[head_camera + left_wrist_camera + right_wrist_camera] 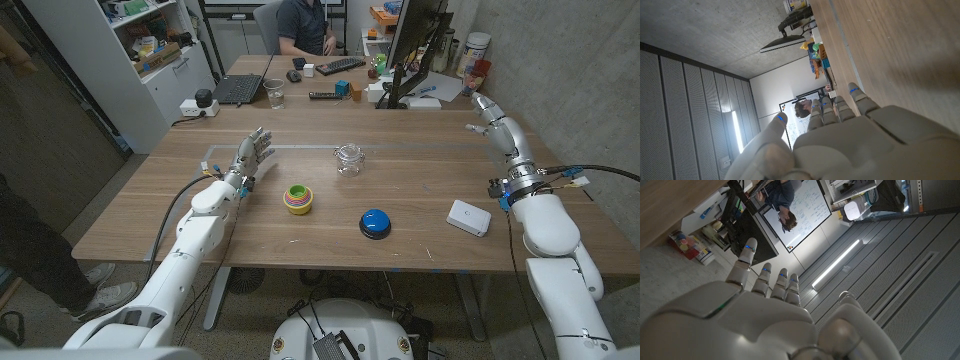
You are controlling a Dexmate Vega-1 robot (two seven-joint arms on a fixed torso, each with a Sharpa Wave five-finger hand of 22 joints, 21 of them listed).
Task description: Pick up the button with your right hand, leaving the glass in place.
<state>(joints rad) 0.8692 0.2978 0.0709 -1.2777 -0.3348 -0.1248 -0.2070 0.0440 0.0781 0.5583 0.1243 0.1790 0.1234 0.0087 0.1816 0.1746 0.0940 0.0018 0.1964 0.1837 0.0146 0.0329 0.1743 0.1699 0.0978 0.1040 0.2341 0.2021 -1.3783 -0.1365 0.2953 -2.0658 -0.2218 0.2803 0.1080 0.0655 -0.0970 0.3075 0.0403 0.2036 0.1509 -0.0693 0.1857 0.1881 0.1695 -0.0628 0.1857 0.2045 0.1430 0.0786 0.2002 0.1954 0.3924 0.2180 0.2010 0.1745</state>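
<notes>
Blue button [374, 220], clear glass [348, 159], white box [468, 217].

stacked coloured cups [297, 198] — mid-table | white box [468, 217] — right side | laptop [238, 88] — far left

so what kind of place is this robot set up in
Probably an office or lab workspace: a person sits at a desk behind the wooden table, with a laptop, a monitor and a whiteboard.

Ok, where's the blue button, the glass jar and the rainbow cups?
Blue button [375, 221], head view, its blue top.
Glass jar [348, 160], head view, its clear side.
Rainbow cups [298, 198], head view, the rim.
</notes>
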